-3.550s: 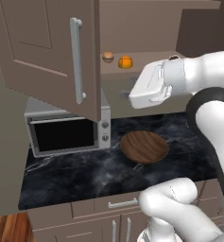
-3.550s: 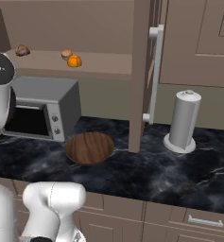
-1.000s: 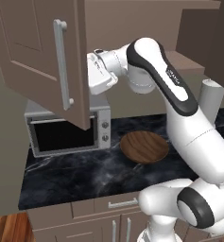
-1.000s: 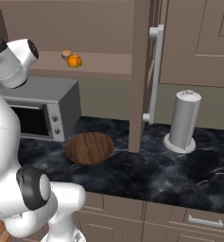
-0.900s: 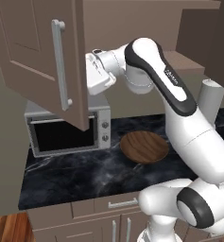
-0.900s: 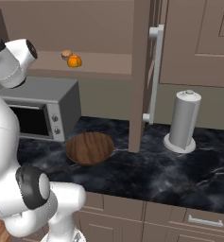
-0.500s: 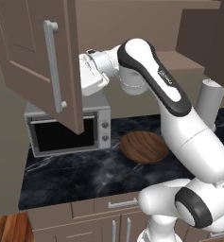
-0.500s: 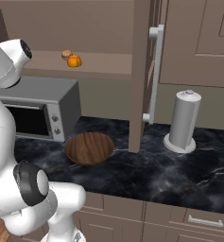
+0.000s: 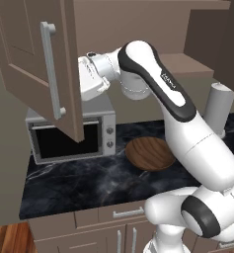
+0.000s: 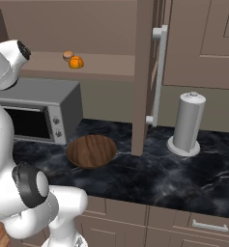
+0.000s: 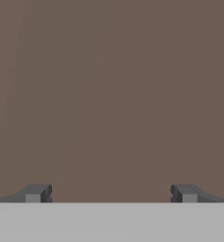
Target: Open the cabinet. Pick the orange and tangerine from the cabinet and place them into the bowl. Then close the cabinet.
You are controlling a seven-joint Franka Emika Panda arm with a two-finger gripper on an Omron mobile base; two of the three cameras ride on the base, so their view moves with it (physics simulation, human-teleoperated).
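The cabinet stands open. Its left door swings out towards the left base camera, and its right door shows edge-on. On the shelf lie a bright orange fruit and a smaller, duller one; I cannot tell which is the orange and which the tangerine. My white hand presses against the inner face of the left door. In the hand view my gripper is open, close to the brown door panel, holding nothing. The wooden bowl sits on the black counter below.
A grey microwave stands on the counter under the left door. A grey upright cylinder stands at the right, past the right door's silver handle. Low drawers run along the counter's front edge.
My hand has moved left along with the left door, which has swung wider open. The fruits, bowl and right door have not moved.
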